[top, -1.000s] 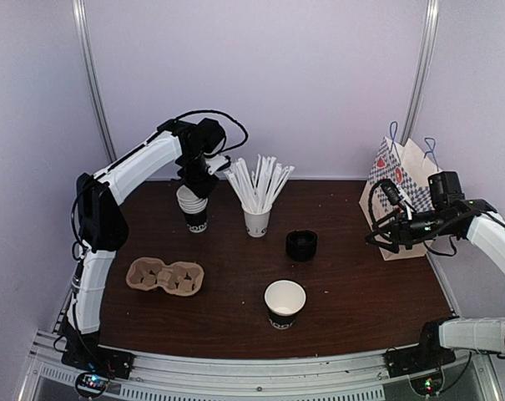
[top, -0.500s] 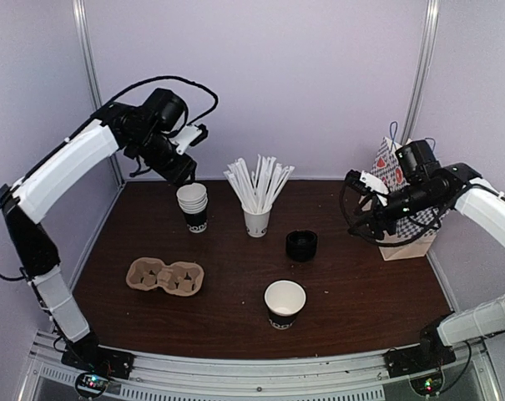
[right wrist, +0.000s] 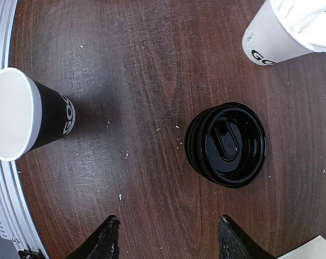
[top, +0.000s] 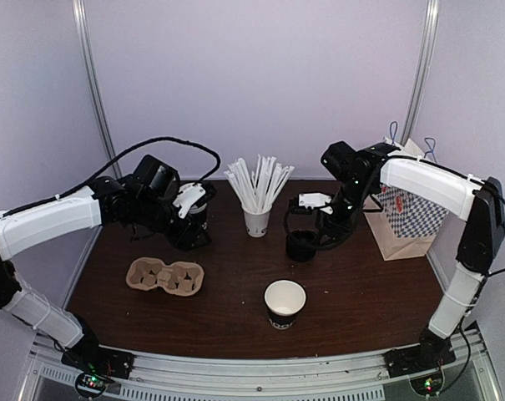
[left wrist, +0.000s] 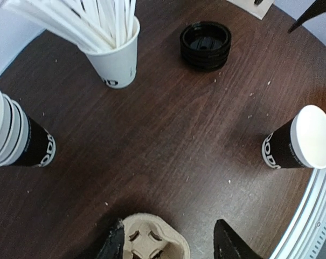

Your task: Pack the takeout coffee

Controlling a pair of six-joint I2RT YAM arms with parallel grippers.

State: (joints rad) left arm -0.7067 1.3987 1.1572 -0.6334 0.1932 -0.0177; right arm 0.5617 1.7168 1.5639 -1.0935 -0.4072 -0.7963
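The takeout coffee cup (top: 285, 303), small and black with white lettering, stands open-topped near the table's front; it also shows in both wrist views (left wrist: 300, 141) (right wrist: 22, 114). A stack of black lids (top: 301, 245) (right wrist: 226, 144) (left wrist: 205, 45) sits mid-table. My right gripper (top: 310, 227) (right wrist: 168, 240) hangs open well above the table near the lids, nothing between its fingers. My left gripper (top: 189, 232) (left wrist: 171, 245) is open well above the right end of the pulp cup carrier (top: 165, 276) (left wrist: 152, 243), holding nothing.
A stack of lidless cups (left wrist: 17, 137) stands behind the left gripper. The white cup of straws (top: 256, 219) (left wrist: 117, 62) (right wrist: 276, 38) is at centre back. A checked paper bag (top: 406, 200) stands at the right edge. The metal table rail (top: 260, 368) runs along the front.
The left arm swung from the cup stack to well above the carrier, its jaws widening. The right arm left the bag and came leftward to the lid stack.
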